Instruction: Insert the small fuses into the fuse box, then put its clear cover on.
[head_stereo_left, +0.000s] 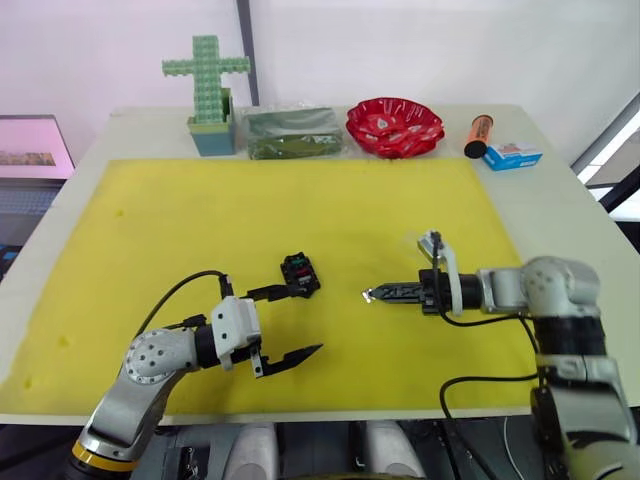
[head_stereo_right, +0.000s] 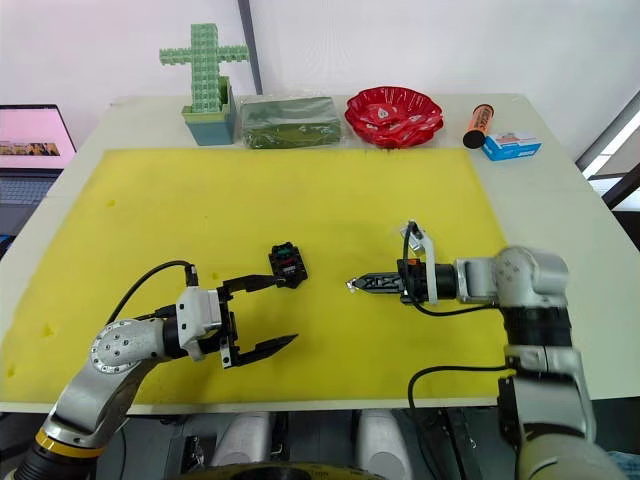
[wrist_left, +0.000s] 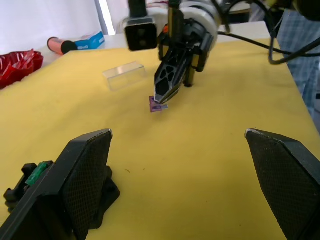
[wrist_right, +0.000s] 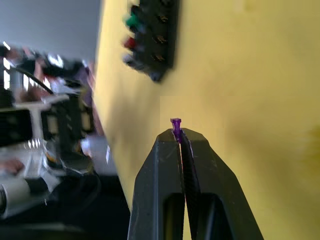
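Your right gripper pinches the tiny purplish-brown plastic fuse, fingers pointing 9 o'clock at the small black slotted fuse box (left gripper wide, 1 finger alongside it).

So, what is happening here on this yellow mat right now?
The right gripper is shut on a tiny purple plastic fuse above the yellow foam mat. The left gripper is open, one finger beside the small black plastic fuse box, which already holds green and red fuses. The clear rectangular plastic cover lies apart on the mat, not yet fitted.
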